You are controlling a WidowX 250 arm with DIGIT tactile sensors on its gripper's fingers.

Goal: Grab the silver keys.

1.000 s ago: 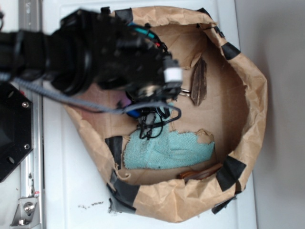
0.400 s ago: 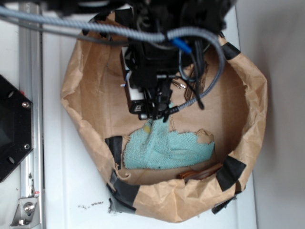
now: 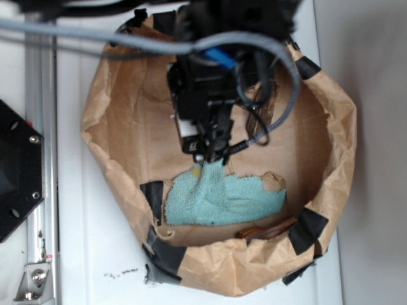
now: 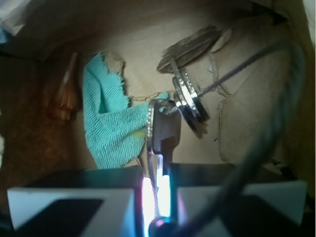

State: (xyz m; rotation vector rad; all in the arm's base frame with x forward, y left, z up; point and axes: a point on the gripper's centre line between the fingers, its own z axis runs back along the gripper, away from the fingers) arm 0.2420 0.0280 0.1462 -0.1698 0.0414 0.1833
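Note:
In the wrist view the silver keys hang from my gripper, which is shut on the blade of the key with the darker head. The rest of the bunch fans out on the ring to the upper right, above the brown paper floor. From the exterior view, my gripper points down inside the paper bag, just above the top edge of the teal cloth. There the arm and its cables hide the keys.
The teal cloth lies crumpled left of the keys. A dark brown wood piece lies beyond them, partly hidden under the arm outside. An orange-brown object rests against the bag's front wall. Black tape patches line the rim.
The arm has swung from the left side to over the bag's back edge. The gripper has moved from beside the wood piece to above the teal cloth, and barely shifted in the last half second.

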